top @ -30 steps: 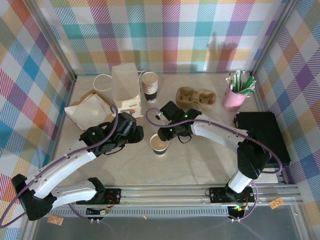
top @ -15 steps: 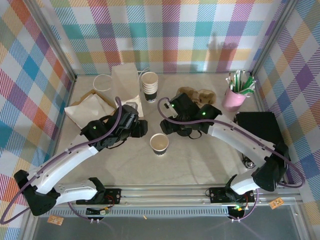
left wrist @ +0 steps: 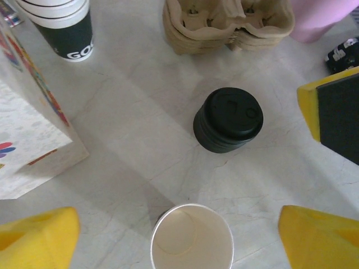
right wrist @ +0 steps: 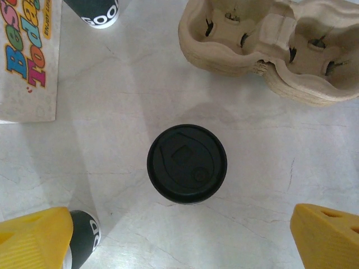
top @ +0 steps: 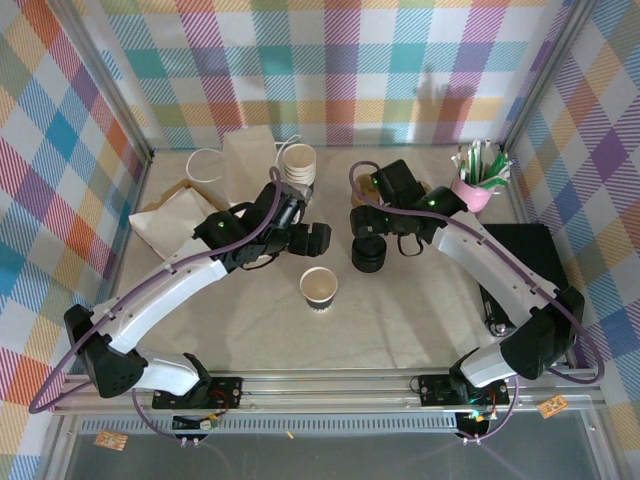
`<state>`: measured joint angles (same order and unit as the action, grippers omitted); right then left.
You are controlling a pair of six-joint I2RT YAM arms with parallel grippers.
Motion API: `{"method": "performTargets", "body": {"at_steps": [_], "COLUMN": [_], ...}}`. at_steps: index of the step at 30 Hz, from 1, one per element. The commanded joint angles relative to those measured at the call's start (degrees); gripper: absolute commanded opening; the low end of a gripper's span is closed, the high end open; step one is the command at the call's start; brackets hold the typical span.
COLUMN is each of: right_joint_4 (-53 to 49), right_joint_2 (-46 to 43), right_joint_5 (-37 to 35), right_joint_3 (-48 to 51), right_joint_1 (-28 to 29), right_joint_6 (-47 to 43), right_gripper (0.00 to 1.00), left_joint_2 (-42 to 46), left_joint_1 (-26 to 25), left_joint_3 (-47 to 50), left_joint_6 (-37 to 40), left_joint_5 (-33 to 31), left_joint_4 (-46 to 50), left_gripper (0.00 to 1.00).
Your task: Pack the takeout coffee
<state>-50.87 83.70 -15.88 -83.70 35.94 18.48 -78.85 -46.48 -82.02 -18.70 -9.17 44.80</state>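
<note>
A lidless paper cup [top: 319,288] stands in the middle of the tabletop [top: 420,310], near a stack of black lids [top: 368,254]. The left gripper [left wrist: 179,240] and the right gripper [right wrist: 180,234] both hang released, holding nothing. The lidding step seems to be in hand; next, the right gripper would need to come down squarely and pinch only the top lid

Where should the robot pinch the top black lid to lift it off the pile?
Probably by its round rim, on two opposite sides, coming straight down from above. The lid stack stands upright with bare table all around, and the right pincer looks down on it with fingers wide apart.
</note>
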Motion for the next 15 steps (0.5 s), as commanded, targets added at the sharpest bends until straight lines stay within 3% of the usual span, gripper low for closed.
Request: {"method": "performTargets", "body": {"at_steps": [1,7,15], "right_joint_4": [-2.4,2.6,2.8], "right_joint_2": [0.8,-0.4,2.9], "right_joint_5": [-0.9,0.4,6.9], "right_joint_3": [-0.7,3.2,3.5], "right_joint_1": [-0.4,-1.7,-5.0], "right_joint_6": [0.8,-0.1,0.3], "right_gripper": [0.98,0.83,0.86], "left_joint_2": [-1.1,-0.8,0.5], "left_joint_1": [-0.1,0.7,2.1], "left_joint_3": [-2.1,-0.3,3.1], "left_joint_6": [0.5,-0.9,-1.9], "left_joint_5": [2.2,3.7,5.4], "left_joint_4": [-1.9,-3.6,-4.4], "left_gripper": [0.97,1.0,0.99]}}
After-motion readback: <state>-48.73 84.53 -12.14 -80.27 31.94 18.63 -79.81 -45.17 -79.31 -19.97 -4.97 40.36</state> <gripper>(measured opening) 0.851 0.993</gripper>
